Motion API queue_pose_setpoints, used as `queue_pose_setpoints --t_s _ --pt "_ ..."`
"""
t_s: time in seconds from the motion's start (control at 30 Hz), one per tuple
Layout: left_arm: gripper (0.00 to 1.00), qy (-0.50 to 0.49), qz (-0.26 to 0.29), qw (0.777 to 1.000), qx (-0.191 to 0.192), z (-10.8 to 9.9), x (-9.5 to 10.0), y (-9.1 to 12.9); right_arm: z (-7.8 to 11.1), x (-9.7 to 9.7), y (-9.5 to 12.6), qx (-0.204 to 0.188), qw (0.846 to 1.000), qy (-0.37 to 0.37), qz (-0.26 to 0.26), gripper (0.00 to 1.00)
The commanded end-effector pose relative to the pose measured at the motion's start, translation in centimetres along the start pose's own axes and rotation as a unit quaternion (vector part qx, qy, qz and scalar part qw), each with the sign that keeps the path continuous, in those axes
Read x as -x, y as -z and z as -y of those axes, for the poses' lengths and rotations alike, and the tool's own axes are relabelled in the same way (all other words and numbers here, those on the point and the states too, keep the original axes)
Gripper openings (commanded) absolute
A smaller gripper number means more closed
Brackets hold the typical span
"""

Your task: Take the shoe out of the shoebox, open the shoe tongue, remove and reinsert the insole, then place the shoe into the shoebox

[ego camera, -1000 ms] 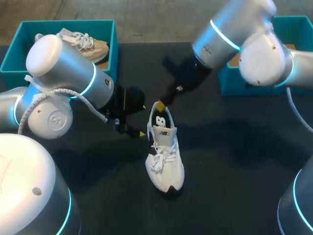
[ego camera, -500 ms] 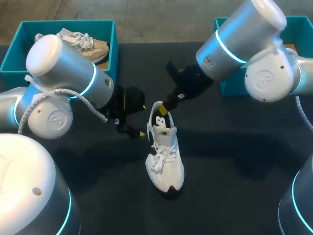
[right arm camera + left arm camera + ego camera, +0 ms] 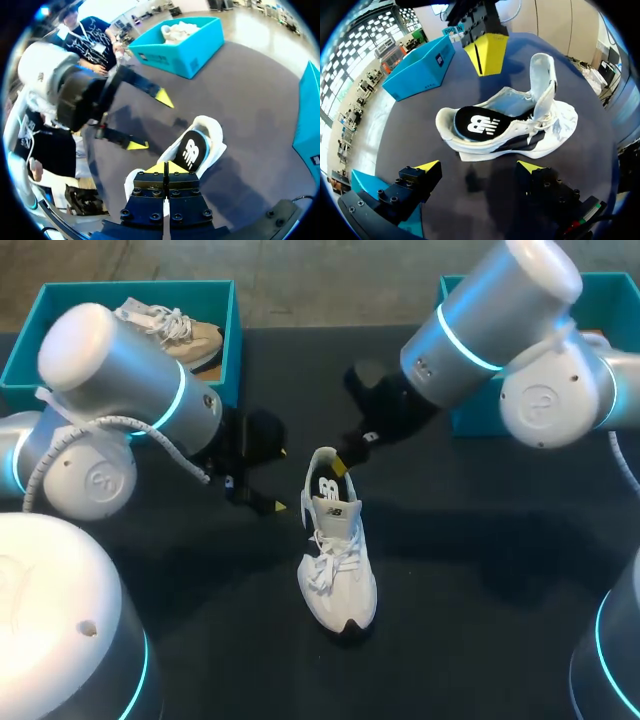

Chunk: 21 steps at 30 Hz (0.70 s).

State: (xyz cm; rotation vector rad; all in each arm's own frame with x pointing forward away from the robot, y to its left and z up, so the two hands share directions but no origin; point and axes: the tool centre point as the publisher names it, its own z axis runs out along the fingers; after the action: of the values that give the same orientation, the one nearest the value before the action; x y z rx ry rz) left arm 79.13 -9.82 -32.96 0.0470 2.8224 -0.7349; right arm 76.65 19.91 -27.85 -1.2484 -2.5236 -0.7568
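A white shoe [image 3: 338,552] stands on the black table, toe toward me, its tongue [image 3: 543,75] pulled upright. A black insole [image 3: 477,124] lies inside it. My right gripper [image 3: 343,462] hangs shut just above the heel with nothing between its fingers; in the left wrist view the right gripper [image 3: 487,52] hovers beyond the shoe. My left gripper [image 3: 281,480] stands open to the left of the heel, apart from the shoe. From its own wrist the left gripper [image 3: 479,166] faces the shoe's side. The right gripper [image 3: 165,167] looks down on the shoe [image 3: 197,145].
A teal box [image 3: 232,335] at the back left holds a beige shoe [image 3: 172,330]. Another teal box [image 3: 462,415] stands at the back right, partly hidden by my right arm.
My right gripper has shifted slightly right and down over the heel. My left arm has drawn back a little to the left. The shoe has not moved.
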Motion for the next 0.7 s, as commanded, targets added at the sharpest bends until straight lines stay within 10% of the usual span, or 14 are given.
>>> queue_pose_setpoints --t_s 0.03,0.7 --pt "1.00 -0.007 0.000 1.000 0.009 -1.2 0.0 4.4 -0.7 -0.5 -0.5 0.001 0.999 -0.018 0.043 0.00" --pt "1.00 -0.068 0.003 0.994 0.082 -7.8 5.5 10.4 0.3 -0.8 -2.8 -0.009 0.977 -0.135 0.167 0.00"
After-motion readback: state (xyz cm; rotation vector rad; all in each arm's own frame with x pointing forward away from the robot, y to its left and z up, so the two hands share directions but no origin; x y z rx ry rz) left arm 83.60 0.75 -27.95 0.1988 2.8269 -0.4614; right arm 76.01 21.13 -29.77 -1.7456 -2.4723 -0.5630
